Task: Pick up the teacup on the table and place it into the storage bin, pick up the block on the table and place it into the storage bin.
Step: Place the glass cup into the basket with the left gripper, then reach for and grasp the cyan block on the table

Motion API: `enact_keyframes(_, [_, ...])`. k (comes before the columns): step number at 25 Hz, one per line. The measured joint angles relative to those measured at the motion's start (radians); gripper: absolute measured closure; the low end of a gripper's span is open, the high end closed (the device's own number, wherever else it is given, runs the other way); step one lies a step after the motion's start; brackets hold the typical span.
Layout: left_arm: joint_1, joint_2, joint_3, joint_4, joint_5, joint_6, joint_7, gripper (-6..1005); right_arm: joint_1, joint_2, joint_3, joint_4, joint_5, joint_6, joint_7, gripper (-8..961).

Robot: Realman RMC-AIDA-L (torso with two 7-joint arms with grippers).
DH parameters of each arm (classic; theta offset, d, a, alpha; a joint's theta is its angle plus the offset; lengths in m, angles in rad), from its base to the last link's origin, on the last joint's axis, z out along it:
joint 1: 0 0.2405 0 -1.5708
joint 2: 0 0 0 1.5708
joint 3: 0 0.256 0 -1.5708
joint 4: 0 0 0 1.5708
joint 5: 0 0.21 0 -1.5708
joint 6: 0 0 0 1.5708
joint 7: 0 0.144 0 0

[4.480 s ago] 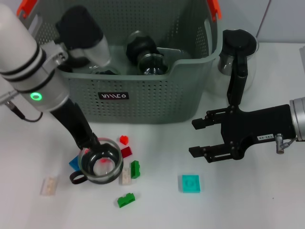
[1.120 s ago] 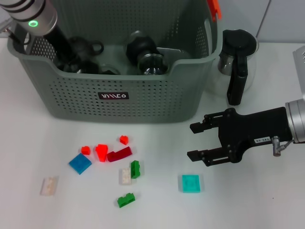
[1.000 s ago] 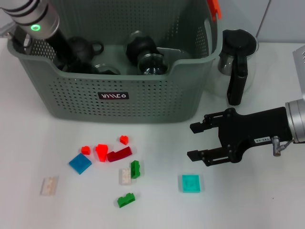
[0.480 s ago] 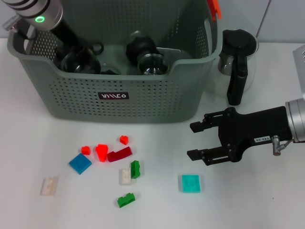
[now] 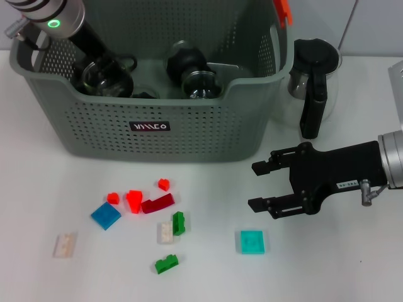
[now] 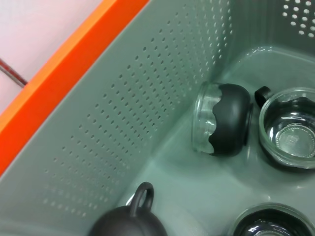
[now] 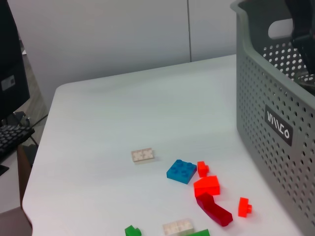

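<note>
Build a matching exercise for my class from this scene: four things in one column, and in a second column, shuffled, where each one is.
Column 1
1. left claw
2. right claw
3. teal block
4. glass kettle

Column 2
A. standing on the table to the right of the storage bin
B. open above the table, right of the small blocks
C. inside the bin, at its left end
D. flat on the table, just below the right claw

Pairs: 1-C, 2-B, 3-D, 4-A
</note>
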Motion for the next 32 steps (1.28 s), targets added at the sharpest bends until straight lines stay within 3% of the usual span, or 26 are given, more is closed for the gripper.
enact_keyframes(19, [0.046, 0.003, 0.009, 0.106, 0.001, 0.048, -0.007, 310, 0.007, 0.0, -0.001, 0.0, -0.014, 0.002, 0.005, 222])
enact_keyframes(24, [0.081, -0.019, -0.014, 0.204, -0.004, 0.063, -0.007, 303, 0.007, 0.0, -0.001, 0.0, -0.014, 0.002, 0.006, 221])
enact_keyframes(28, [0.109, -0.054, -0.12, 0.318, -0.109, 0.128, 0.08, 297, 0.009, 0.0, 0.004, -0.004, -0.014, 0.002, 0.006, 220])
enact_keyframes(32, [0.143, -0.072, -0.3, 0.399, -0.377, 0.281, 0.257, 291, 0.01, 0.0, 0.015, -0.008, -0.01, -0.002, 0.007, 221])
